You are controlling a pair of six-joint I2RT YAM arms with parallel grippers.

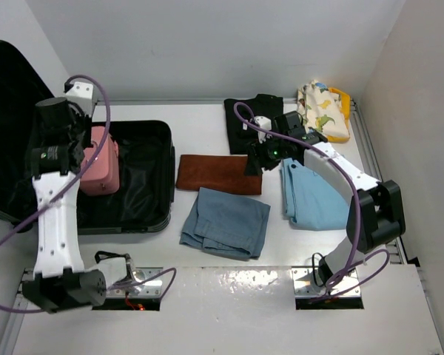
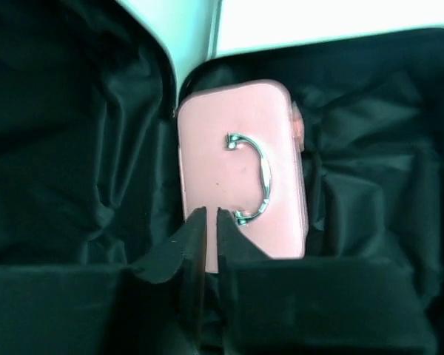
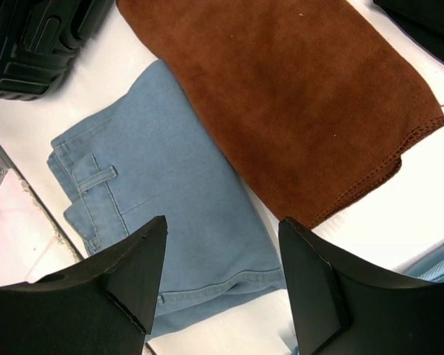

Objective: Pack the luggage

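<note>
The luggage [image 1: 144, 177] lies open at the left of the table, lid propped against the wall, black lining [image 2: 74, 148] showing. A pink vanity case [image 1: 103, 174] rests inside it, its metal handle [image 2: 255, 177] facing up. My left gripper [image 2: 211, 211] is moving high above the pink case [image 2: 229, 148]. Its jaws are parted by a narrow slit with nothing between them. My right gripper [image 1: 251, 164] hangs open and empty [image 3: 222, 225] above the table, over the edges of the brown cloth [image 3: 281, 96] and the folded jeans [image 3: 170, 192].
Brown cloth [image 1: 218, 174] and jeans [image 1: 226, 222] lie mid-table right of the luggage. A light blue garment [image 1: 311, 196], a black garment [image 1: 251, 122] and a dinosaur-print bag [image 1: 324, 111] sit at the right and back. White walls enclose the table.
</note>
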